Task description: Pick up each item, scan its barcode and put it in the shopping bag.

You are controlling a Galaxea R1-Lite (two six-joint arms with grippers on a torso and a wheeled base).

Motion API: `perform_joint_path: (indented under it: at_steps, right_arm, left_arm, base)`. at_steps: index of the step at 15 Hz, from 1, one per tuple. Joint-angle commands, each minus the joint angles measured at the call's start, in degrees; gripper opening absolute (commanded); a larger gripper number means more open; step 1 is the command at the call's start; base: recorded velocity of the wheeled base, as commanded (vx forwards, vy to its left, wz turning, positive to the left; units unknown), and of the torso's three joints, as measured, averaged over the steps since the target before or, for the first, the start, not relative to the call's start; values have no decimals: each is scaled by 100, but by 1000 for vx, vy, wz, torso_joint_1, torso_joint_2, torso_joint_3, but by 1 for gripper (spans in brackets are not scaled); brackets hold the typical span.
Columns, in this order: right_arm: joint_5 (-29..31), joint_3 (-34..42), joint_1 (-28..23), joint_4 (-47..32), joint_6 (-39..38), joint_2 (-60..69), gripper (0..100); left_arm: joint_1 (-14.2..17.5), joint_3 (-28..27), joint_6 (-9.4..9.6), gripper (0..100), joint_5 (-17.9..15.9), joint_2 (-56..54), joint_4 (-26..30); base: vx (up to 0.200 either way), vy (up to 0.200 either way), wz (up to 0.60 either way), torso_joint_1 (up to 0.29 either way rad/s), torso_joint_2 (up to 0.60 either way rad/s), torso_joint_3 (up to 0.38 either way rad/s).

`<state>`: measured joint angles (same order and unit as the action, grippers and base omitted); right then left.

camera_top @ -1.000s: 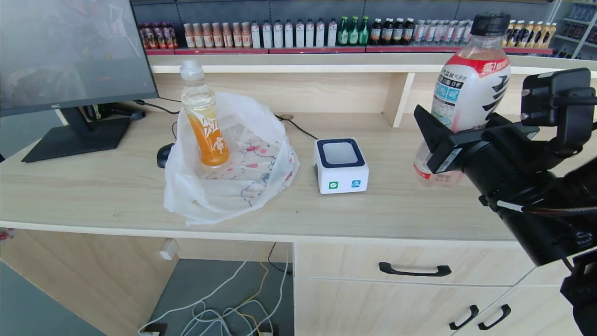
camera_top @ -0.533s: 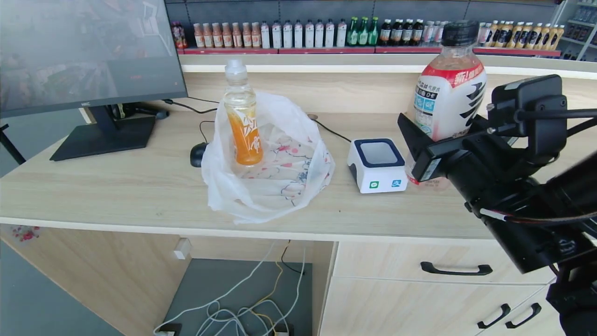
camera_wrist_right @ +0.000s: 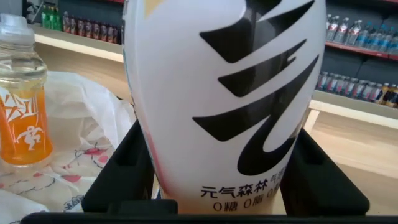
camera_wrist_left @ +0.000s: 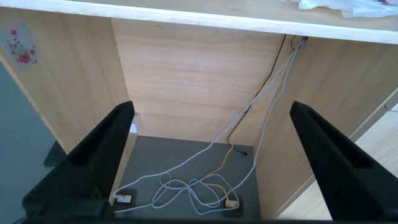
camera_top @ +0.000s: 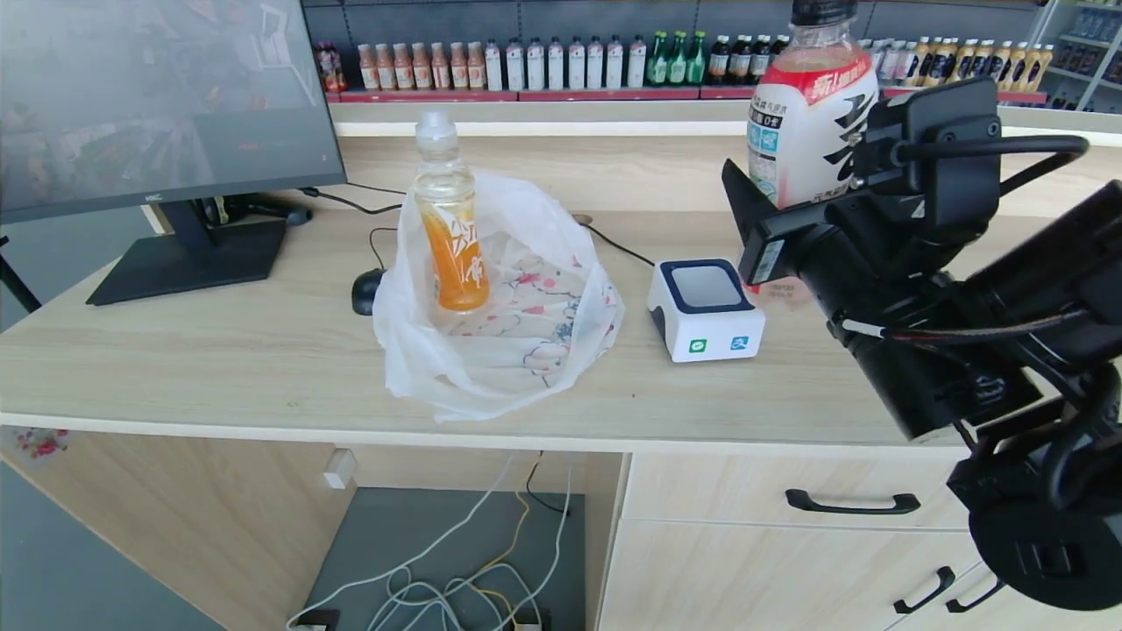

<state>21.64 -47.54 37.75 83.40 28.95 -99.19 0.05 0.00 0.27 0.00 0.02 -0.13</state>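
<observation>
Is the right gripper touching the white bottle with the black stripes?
Touching. The right wrist view shows the white bottle seated between the black fingers of the right gripper. Both fingers press against its sides with no gap.

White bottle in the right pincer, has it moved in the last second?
Yes. The white bottle has moved left, closer to the scanner.

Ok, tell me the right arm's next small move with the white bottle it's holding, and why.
Probably shift the white bottle left and down until its label faces the scanner window. The right gripper holds it upright and raised, just to the right of the scanner, whose window faces up with nothing over it. The orange bottle already stands in the shopping bag.
</observation>
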Motion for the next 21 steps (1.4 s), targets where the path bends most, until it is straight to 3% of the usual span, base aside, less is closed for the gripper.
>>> perform_joint_path:
  at_steps: [1,4,7,10,12,16,21]
  right_arm:
    - [16,-563,-14,-139,190,-373,0]
    - [-46,-1011,-14,-227,445,-645,0]
    - [-547,-1046,-154,-254,796,-671,0]
    - [-1259,-1046,-409,-271,1148,-663,0]
    - [-2181,-1196,-726,-579,1297,-768,0]
    - [-3447,-1565,-1367,-992,1490,-821,0]
    - [-4634,-1750,-1367,-1097,1798,-1172,0]
  left_arm:
    - [4,0,0,100,0,-2,-4]
    - [4,0,0,100,0,-2,-4]
    - [4,0,0,100,0,-2,-4]
    - [4,0,0,100,0,-2,-4]
    - [4,0,0,100,0,-2,5]
    - [4,0,0,100,0,-2,-4]
    - [4,0,0,100,0,-2,-4]
  base:
    - [0,0,0,0,0,0]
    - [0,0,0,0,0,0]
    - [0,0,0,0,0,0]
    - [0,0,0,0,0,0]
    - [0,0,0,0,0,0]
    - [0,0,0,0,0,0]
    - [0,0,0,0,0,0]
